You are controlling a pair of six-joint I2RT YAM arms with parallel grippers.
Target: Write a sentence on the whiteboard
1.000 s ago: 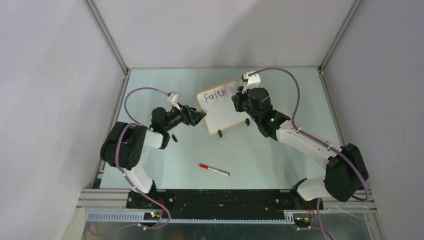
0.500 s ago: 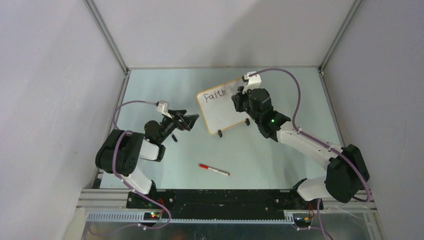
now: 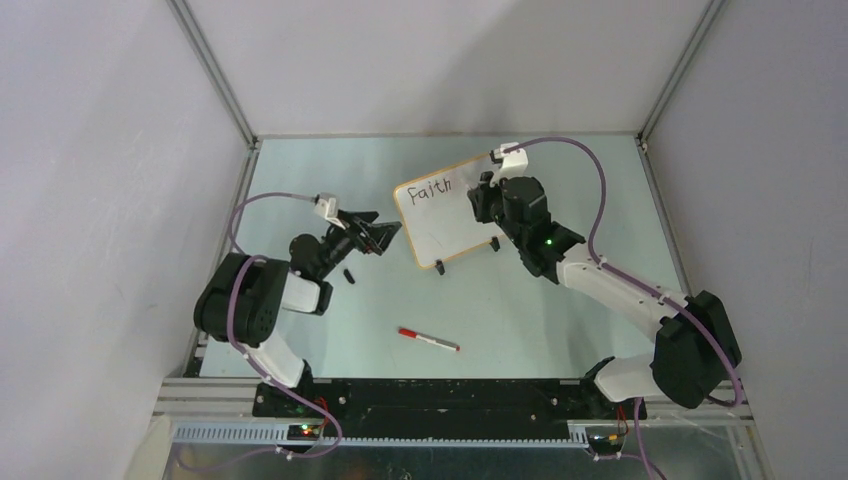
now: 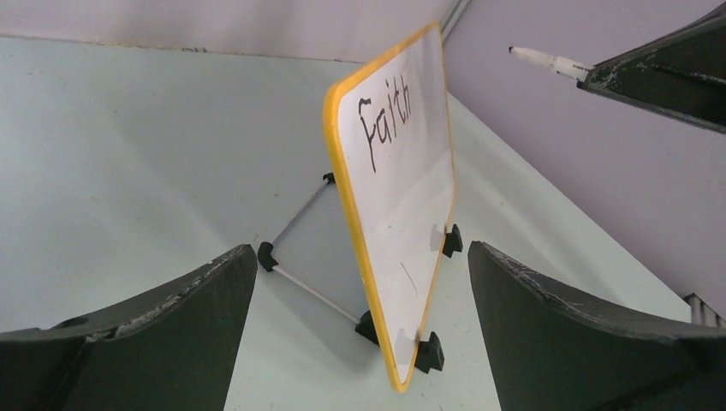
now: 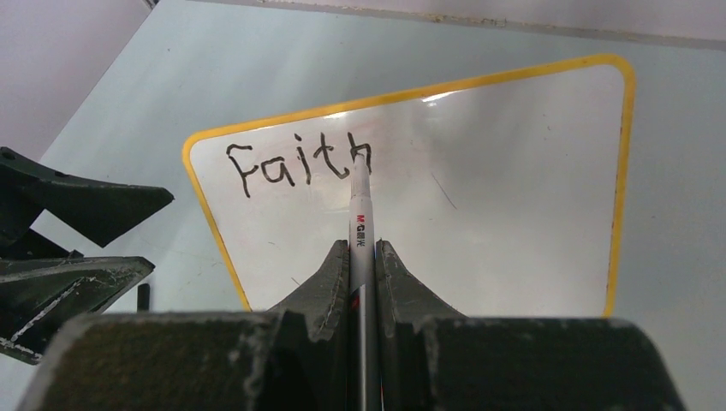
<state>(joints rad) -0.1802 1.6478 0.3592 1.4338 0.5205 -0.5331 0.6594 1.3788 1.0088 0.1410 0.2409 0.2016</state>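
whiteboard (image 5: 479, 197) upright, tilted back; sentence (image 5: 295, 163) reads "faith" only.

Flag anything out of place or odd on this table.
A spare red-and-white marker lies loose on the pale green table, away from both grippers. A small black cap-like piece lies beside the left arm. Nothing looks spilled or damaged.

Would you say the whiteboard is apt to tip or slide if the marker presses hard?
More apt to slide than tip: the whiteboard stands steeply tilted on a rod frame that reaches out behind it, so a firm push is unlikely to tip it backward. It looks thin and light, so it could skid on the smooth table.
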